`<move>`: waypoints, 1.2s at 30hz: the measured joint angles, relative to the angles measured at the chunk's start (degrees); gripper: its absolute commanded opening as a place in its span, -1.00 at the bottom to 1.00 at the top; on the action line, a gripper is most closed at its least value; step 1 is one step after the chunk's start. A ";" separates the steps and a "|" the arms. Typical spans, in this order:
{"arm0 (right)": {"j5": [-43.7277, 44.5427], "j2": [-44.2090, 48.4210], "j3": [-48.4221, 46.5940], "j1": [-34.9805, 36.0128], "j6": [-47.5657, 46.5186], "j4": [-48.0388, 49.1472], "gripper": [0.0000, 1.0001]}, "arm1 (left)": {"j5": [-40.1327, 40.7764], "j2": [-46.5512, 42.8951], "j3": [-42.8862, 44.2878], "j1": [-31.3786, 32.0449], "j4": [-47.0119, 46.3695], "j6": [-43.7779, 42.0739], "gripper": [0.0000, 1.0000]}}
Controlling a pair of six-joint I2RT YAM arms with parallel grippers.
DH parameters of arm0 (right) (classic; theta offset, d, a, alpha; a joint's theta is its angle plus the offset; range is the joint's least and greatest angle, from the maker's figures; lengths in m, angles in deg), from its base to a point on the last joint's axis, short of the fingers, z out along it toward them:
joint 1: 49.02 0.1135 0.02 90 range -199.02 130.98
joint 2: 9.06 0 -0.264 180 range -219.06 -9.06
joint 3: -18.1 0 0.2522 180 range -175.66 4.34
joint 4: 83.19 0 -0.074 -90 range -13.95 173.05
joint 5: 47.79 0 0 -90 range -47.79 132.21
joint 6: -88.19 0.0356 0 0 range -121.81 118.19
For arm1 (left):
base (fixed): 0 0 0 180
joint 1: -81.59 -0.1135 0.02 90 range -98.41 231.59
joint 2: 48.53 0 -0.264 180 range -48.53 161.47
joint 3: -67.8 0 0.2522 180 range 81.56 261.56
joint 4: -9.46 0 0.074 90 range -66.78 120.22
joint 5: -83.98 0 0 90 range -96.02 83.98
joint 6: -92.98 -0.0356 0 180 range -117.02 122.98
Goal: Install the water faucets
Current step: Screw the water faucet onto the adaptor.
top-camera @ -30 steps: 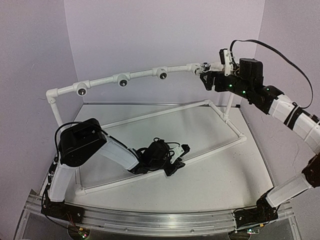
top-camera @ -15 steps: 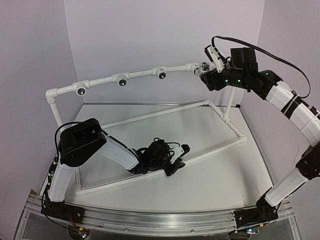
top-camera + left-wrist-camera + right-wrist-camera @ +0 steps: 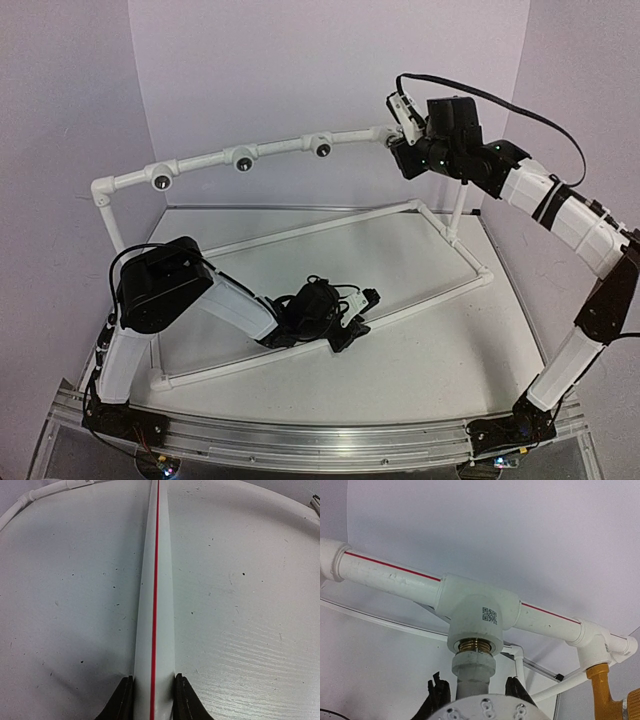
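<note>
A white water faucet (image 3: 472,667) hangs screwed by brass threads into a tee socket (image 3: 475,612) of the top rail. My right gripper (image 3: 476,695) reaches up from below, its fingers (image 3: 438,696) closed in on both sides of the faucet; a round white head partly hides the contact. The yellow-orange water faucet (image 3: 601,685) hangs from the next tee at the right. In the top view the right gripper (image 3: 398,150) sits at the rail's right end and covers the white faucet. My left gripper (image 3: 154,700) is shut on the red-striped white pipe (image 3: 155,580) lying on the table.
The white pipe frame (image 3: 200,160) carries three dark round sockets (image 3: 245,165) along its top rail. Its lower bars (image 3: 330,227) run across the table, one under the left arm (image 3: 230,300). Purple walls stand close behind and beside the frame.
The right arm has swung left along the top rail to the socket, and its jaws have closed in from wide open around the white faucet. The left arm has not moved.
</note>
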 measured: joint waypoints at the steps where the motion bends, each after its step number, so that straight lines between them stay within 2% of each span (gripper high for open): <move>1: 0.66 -0.16 -0.05 0.12 0.76 0.14 -1.00 | -0.02 0.02 0.00 0.00 0.00 0.00 -1.00; 8: 2.05 -0.22 -0.02 0.61 9.73 0.34 -1.00 | -0.08 0.01 0.00 0.00 0.00 0.02 -1.00; 14: -4.41 1.24 3.42 -1.02 21.33 3.00 -1.00 | -0.13 0.02 0.00 0.00 0.03 0.02 -1.00; 22: -12.49 5.46 11.95 -3.56 24.70 11.35 -1.00 | -0.11 0.02 0.00 0.00 0.11 0.00 -1.00; 30: -13.95 5.07 10.78 -3.99 25.67 10.57 -0.97 | -0.13 0.02 0.02 0.00 0.13 0.00 -1.00; 31: -13.17 4.61 9.89 -3.69 25.04 9.74 -0.92 | -0.13 0.02 0.02 0.00 0.14 0.00 -1.00; 34: -9.21 3.09 7.23 -1.98 22.80 7.41 -0.04 | -0.13 0.02 0.04 0.00 0.18 0.01 -1.00; 35: -7.67 2.72 6.73 -1.41 21.98 7.16 0.18 | -0.14 0.02 0.04 0.00 0.18 0.00 -0.99; 36: -6.21 2.43 6.42 -0.87 21.39 7.08 0.30 | -0.15 0.02 0.05 0.00 0.18 0.00 -1.00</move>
